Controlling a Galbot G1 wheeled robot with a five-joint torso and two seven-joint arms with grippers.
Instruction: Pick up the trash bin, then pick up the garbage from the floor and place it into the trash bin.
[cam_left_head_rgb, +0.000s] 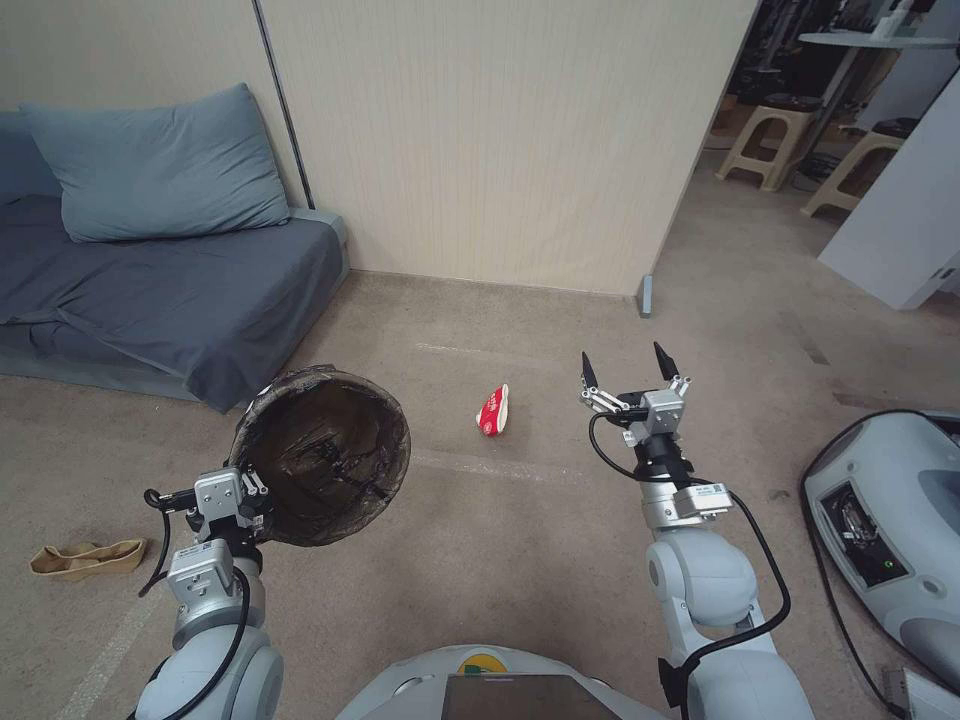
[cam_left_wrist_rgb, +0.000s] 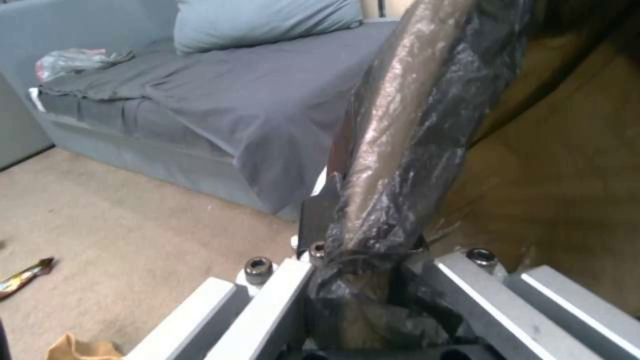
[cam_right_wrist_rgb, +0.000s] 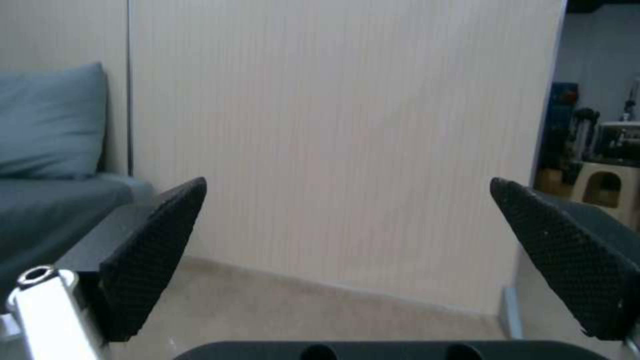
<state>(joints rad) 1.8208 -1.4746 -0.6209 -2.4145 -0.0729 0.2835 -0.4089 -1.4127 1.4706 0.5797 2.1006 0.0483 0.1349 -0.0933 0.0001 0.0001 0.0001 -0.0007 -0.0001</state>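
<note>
The trash bin (cam_left_head_rgb: 325, 455), lined with a dark bag, is held off the floor, tilted with its mouth toward me. My left gripper (cam_left_head_rgb: 248, 492) is shut on its near rim; the left wrist view shows the bag-covered rim (cam_left_wrist_rgb: 400, 125) pinched between the fingers (cam_left_wrist_rgb: 313, 225). Garbage lies on the carpet: a red wrapper (cam_left_head_rgb: 493, 410) ahead, between the arms, and a tan folded paper (cam_left_head_rgb: 88, 558) at the left. The paper's corner (cam_left_wrist_rgb: 80, 347) and a dark wrapper (cam_left_wrist_rgb: 23, 277) also appear near the sofa. My right gripper (cam_left_head_rgb: 625, 360) hangs open and holds nothing, to the right of the red wrapper, its fingers (cam_right_wrist_rgb: 153, 255) spread wide.
A grey sofa (cam_left_head_rgb: 150, 280) with a blue pillow (cam_left_head_rgb: 160, 165) stands at the left, against a beige partition wall (cam_left_head_rgb: 500, 140). Another robot's base (cam_left_head_rgb: 890, 540) sits on the floor at the right. Plastic stools (cam_left_head_rgb: 765, 135) stand in the room beyond.
</note>
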